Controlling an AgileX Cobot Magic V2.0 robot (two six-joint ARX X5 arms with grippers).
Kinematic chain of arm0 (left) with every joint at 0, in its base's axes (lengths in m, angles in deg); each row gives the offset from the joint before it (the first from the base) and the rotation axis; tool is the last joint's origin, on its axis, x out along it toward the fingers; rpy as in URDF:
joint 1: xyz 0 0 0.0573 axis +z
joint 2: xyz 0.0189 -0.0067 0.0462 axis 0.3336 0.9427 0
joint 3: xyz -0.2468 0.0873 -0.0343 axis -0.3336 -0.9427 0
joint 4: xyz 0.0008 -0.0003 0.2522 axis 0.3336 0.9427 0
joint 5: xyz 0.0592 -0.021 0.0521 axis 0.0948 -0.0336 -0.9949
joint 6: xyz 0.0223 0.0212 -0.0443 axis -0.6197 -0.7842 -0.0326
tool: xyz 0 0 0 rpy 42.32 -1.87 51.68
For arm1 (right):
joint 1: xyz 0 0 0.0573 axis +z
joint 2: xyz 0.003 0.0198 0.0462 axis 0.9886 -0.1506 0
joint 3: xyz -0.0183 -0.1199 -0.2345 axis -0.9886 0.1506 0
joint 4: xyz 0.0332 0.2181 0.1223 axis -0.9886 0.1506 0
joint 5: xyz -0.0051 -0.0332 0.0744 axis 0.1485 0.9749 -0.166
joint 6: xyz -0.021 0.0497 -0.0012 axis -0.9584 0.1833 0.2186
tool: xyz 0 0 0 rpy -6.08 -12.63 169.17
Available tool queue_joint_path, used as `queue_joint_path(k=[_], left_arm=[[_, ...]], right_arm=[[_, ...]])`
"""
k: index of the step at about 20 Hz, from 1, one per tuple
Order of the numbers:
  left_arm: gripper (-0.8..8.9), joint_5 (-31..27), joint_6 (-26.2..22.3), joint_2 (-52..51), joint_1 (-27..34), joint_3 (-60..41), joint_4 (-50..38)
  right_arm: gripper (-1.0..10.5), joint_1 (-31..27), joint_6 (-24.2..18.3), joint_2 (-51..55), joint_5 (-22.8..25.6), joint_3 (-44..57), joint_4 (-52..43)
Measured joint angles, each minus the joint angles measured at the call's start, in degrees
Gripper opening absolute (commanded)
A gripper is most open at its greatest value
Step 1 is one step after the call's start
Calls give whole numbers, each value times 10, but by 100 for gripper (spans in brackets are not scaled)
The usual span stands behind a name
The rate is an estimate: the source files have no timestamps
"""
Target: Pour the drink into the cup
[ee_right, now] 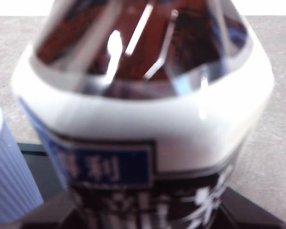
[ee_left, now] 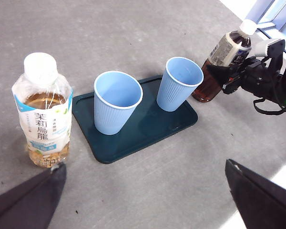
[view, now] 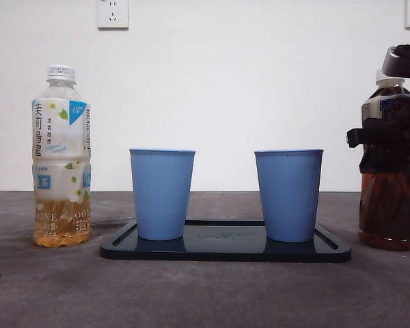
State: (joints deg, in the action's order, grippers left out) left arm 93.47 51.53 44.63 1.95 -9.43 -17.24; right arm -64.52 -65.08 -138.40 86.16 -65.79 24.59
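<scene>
Right gripper (view: 389,140) clamped around the capped dark-tea plastic bottle (view: 389,205) at frame right; a sealed cap blocks pouring, and a tilt could clip the nearer blue ribbed cup (view: 288,195); left gripper (ee_left: 143,191) gapes wide, holding nothing.

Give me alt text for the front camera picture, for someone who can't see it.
A black gripper clasps a dark tea bottle standing right of a dark tray that holds two blue cups. A pale tea bottle stands left of the tray.
</scene>
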Motion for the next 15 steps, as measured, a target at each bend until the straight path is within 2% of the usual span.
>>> queue_joint_path(k=[3, 10, 12, 15], left_arm=[[527, 0, 0, 0, 0, 0, 0], [527, 0, 0, 0, 0, 0, 0], [527, 0, 0, 0, 0, 0, 0], [527, -11, -1, 0, 0, 0, 0]], right_arm=[[169, 0, 0, -6, 0, 0, -9], [431, 0, -3, -5, -4, -2, -19], [496, 1, -3, 20, -5, -10, -19], [500, 4, -2, 83, -5, -11, 43]])
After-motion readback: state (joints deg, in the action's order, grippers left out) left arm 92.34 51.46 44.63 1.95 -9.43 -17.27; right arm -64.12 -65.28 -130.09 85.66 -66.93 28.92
